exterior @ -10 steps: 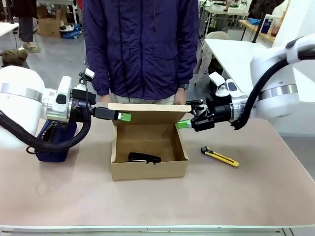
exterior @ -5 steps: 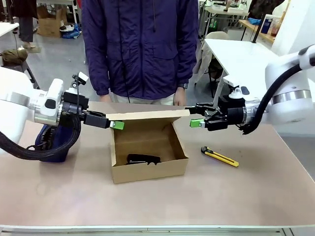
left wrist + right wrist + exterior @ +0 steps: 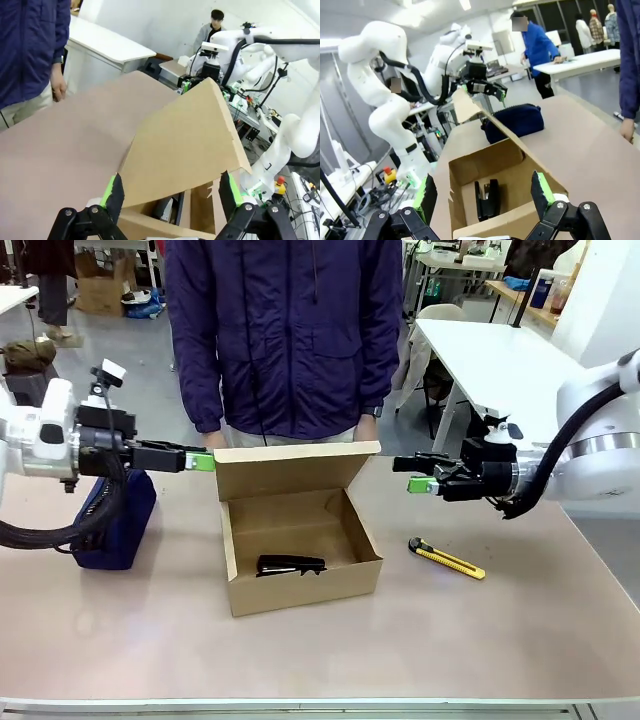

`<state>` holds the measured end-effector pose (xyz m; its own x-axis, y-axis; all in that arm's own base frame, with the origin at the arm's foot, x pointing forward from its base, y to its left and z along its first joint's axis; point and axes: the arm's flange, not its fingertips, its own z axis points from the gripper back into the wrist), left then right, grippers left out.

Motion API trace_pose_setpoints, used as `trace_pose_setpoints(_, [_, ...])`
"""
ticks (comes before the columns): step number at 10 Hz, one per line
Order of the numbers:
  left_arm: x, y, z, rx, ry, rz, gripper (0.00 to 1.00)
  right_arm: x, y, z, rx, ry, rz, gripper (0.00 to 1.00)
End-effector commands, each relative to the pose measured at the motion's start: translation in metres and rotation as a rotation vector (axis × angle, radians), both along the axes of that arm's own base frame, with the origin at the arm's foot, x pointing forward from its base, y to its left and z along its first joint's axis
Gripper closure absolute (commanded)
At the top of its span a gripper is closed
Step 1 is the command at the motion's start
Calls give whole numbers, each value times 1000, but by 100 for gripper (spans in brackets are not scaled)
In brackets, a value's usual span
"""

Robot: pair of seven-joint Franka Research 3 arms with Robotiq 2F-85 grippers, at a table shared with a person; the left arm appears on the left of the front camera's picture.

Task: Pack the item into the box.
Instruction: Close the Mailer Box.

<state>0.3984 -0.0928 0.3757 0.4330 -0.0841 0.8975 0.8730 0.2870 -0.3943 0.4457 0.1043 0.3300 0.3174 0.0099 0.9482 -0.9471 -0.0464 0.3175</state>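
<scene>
Left jaws: we see the left gripper (image 3: 203,461) spread wide, its green pads far apart in its wrist view, gripping nothing. Its tips sit just beside the left edge of the lid flap (image 3: 290,472); we cannot tell if they touch.
Right jaws: the right gripper (image 3: 415,473) is also wide open and empty. It hangs above the table (image 3: 300,660) at 2 o'clock of the box (image 3: 300,592), apart from it.
Counts: we count two grippers, one box, one item, one utility knife, one pouch, one person.
Item: the black item (image 3: 290,565) lies flat on the box floor, long axis running 9 to 3 o'clock, close to the near wall.
Box: open to the top, with the lid flap standing up from the 12 o'clock wall.
Knife: the yellow utility knife (image 3: 447,559) lies on the table at 3 o'clock of the box, near it but apart.
Pouch: the navy pouch (image 3: 115,525) sits at 9 o'clock of the box, below the left arm, with a gap between them.
Person: the person (image 3: 285,340) stands at 12 o'clock, right behind the lid flap.
Edges: the box sits mid-table, well inside every table edge. The pouch is near the left edge.
Open room: we see wide bare tabletop at 6 o'clock of the box, a narrower strip between box and knife, and bare table past the knife toward 4 o'clock.
</scene>
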Motion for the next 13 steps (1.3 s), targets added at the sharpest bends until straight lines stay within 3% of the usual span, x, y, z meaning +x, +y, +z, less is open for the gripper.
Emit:
trace_pose_setpoints(1, [-66, 25, -11, -19, -34, -97, 0, 17, -6, 17, 68, 59, -24, 0])
trace_pose_setpoints(4, [-69, 45, -10, -60, -39, -138, 0, 34, -2, 22, 147, 137, -21, 0])
trace_pose_setpoints(6, [-61, 31, -10, -120, -63, -153, 0, 47, 31, 19, 57, 172, 1, 0])
trace_pose_setpoints(9, [-59, -1, -17, -17, -22, -168, 0, 53, 84, 14, -138, 105, 64, 0])
trace_pose_setpoints(13, [-54, -56, -24, 123, -15, -63, 0, 39, 122, 1, -381, 49, 206, 0])
